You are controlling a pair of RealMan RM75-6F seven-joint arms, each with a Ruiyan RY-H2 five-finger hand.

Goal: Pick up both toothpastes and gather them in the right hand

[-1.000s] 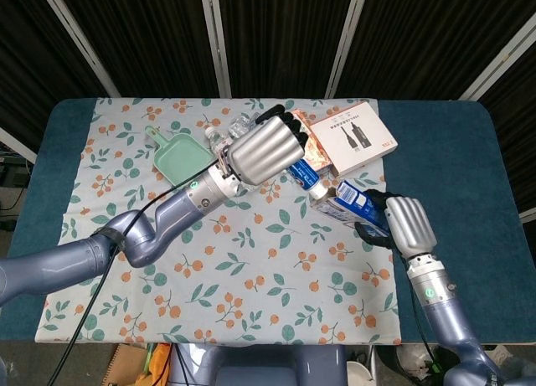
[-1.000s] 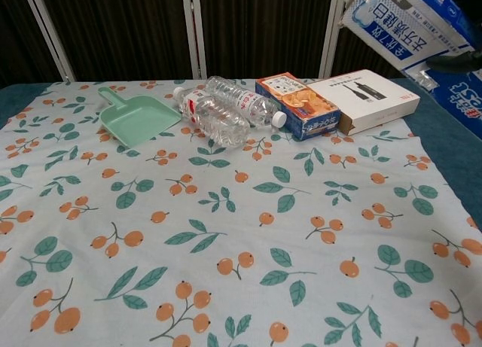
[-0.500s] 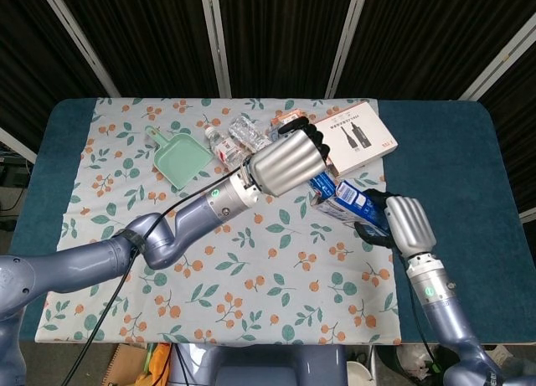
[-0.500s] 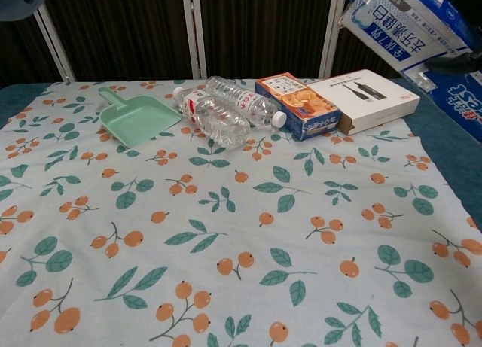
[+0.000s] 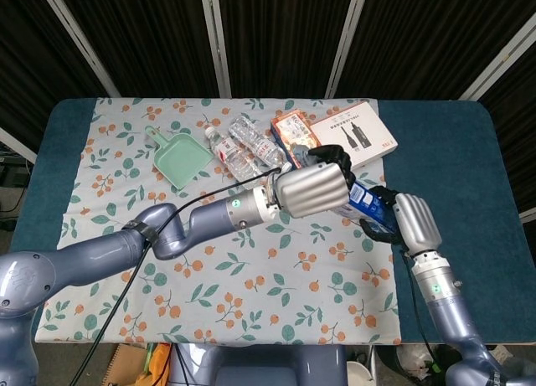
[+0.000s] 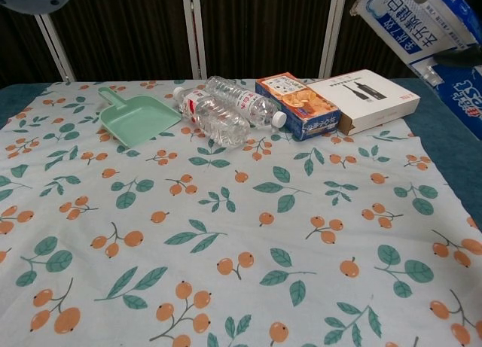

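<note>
In the head view my left hand point(image 5: 311, 191) hangs over the cloth's right side, fingers curled around one toothpaste that its silver back mostly hides. Right beside it my right hand point(image 5: 416, 222) grips the other toothpaste point(image 5: 367, 203), a blue and white box showing between the two hands. The chest view shows one white and blue toothpaste box point(image 6: 413, 19) tilted at the top right corner. Its blue end point(image 6: 463, 89) sits at the right edge. A dark finger lies across the box.
At the back of the floral cloth point(image 5: 251, 269) lie a green dustpan point(image 5: 182, 159), two water bottles point(image 5: 243, 147), an orange carton point(image 5: 295, 133) and a white flat box point(image 5: 356, 133). Blue table point(image 5: 452, 151) borders the cloth on the right.
My left hand has carried its toothpaste right and back, from over the bottles to right against my right hand. The right hand has barely moved.
</note>
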